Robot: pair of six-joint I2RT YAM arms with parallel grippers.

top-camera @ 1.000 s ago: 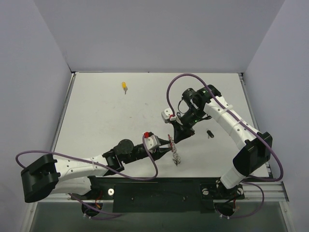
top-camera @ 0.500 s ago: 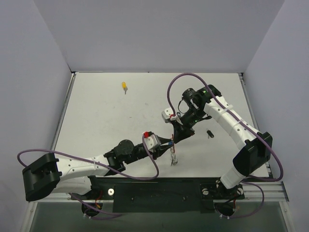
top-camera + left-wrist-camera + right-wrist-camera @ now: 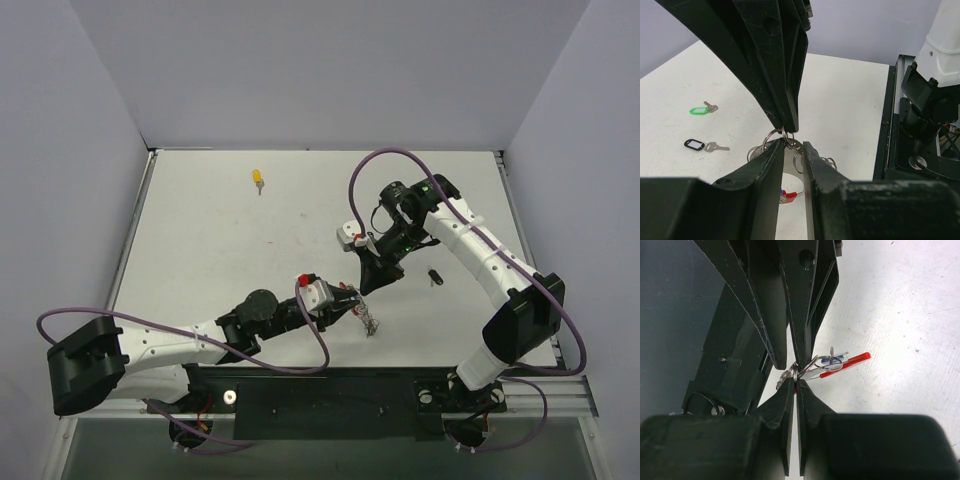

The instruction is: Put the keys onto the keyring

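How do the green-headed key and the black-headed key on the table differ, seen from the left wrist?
The green-headed key lies farther from the camera than the black-headed key. The green-headed key's blade angles up to the left; the black-headed key's runs nearly level. Both lie flat and loose on the table, with silver blades.

Robot lab test cell: matte white tabletop (image 3: pixel 220 260), plain pale partition walls (image 3: pixel 330 70), aluminium mounting rail (image 3: pixel 560 400).
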